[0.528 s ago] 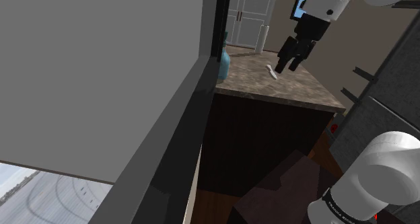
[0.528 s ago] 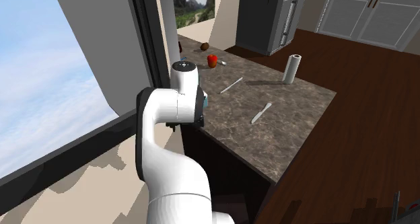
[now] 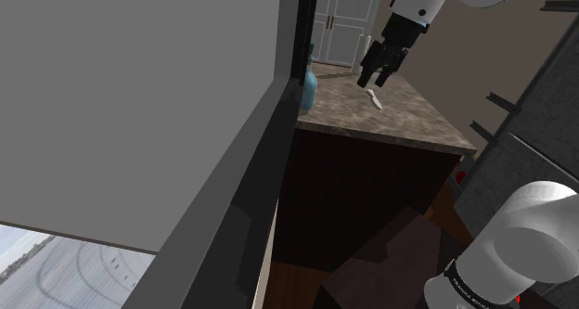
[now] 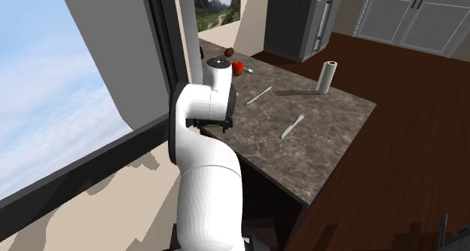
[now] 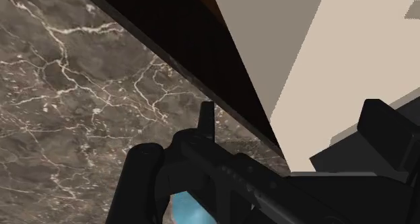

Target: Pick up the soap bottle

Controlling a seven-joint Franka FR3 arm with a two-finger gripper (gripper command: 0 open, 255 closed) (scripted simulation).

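The gripper [image 3: 374,79] hangs over the counter [image 3: 408,122] with its fingers spread and nothing in them. The blue soap bottle [image 3: 308,86] sits at the counter's left edge in the shoulder view, tight against the dark window frame [image 3: 255,168]. I'd swing across past the white utensil [image 3: 375,98], straddle the bottle's body low down, then squeeze. Mind that frame though.

In the bright second exterior view, a white upright roll [image 4: 325,77] on the dark veined stone countertop [image 4: 309,151] casts a soft shadow toward the large sky-filled window [image 4: 53,99] beside it. Under the countertop, the dark-brown cabinet front [image 3: 362,200] is nearly black.
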